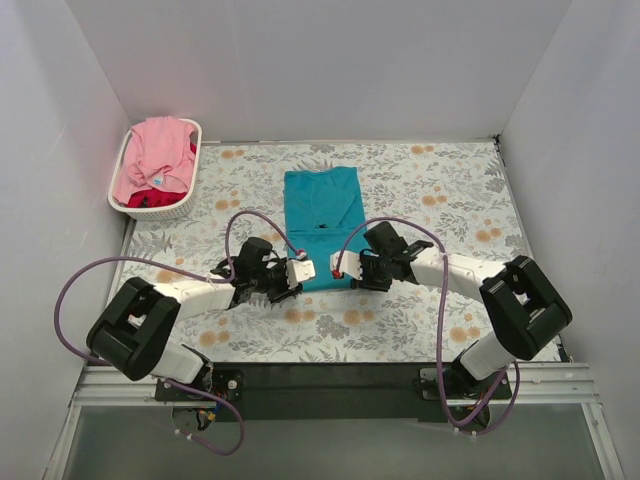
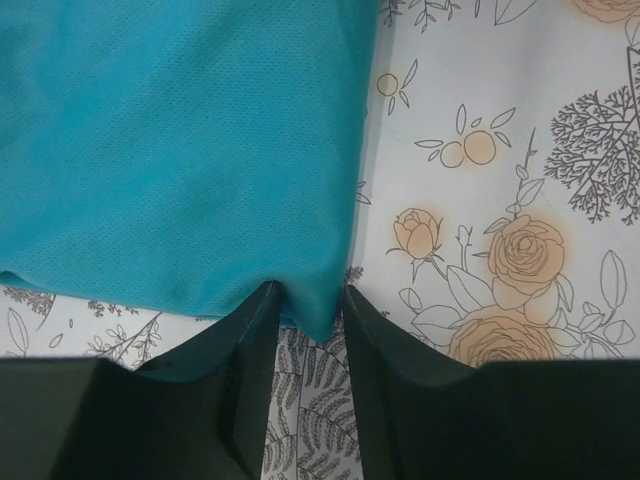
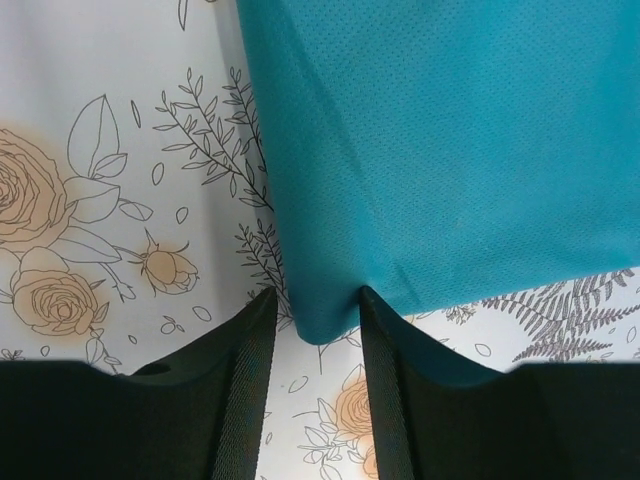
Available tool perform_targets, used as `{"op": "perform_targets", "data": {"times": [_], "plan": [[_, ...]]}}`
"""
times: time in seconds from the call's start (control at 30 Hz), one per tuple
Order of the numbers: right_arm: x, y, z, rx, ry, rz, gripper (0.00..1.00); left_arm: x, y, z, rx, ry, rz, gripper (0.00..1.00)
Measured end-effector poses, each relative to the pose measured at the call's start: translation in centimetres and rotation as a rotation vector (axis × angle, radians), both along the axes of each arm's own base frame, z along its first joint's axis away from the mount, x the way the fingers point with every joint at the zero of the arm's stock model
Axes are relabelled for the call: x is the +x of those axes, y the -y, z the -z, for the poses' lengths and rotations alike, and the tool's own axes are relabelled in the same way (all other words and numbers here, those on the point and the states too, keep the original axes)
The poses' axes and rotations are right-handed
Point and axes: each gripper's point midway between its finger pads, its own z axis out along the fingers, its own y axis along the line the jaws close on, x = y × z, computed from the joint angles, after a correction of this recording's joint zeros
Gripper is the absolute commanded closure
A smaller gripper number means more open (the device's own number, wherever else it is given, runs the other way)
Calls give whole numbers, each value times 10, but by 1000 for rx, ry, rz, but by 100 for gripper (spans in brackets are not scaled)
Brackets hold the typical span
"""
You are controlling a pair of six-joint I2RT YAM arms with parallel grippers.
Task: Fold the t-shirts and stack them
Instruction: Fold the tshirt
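teal t-shirt [image 1: 322, 225] lies flat, long axis running away from you; your left gripper [image 1: 303, 268] and right gripper [image 1: 337, 265] each straddle a near hem corner, jaws apart, not yet clamped

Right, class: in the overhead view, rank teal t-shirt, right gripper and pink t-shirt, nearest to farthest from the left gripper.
1. teal t-shirt: near corner at the left gripper, between its fingertips.
2. right gripper: just to the right, at the other corner.
3. pink t-shirt: rear left, in the white basket.
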Motion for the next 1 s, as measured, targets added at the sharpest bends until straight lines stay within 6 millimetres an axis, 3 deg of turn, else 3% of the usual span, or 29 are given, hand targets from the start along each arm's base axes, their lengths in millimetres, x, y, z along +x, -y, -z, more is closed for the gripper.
{"op": "perform_targets", "data": {"times": [0.2,0.47,0.7,0.8,1.0], "plan": [[7,-2,2,-5,25,0,99,7,1,1,10,22,-5,100],[5,0,-7,-15,6,13,99,7,-1,-10,33,-1,-7,100],[-4,-7,-61,59,-4,13,99,-3,6,-61,-26,-1,38,100],[-23,-4,-78,86,-32,-5,99,-23,3,-78,-47,-27,78,100],[-81,-1,-102,109,-131,-103,99,-72,-2,-111,-85,-131,172,100]]}}
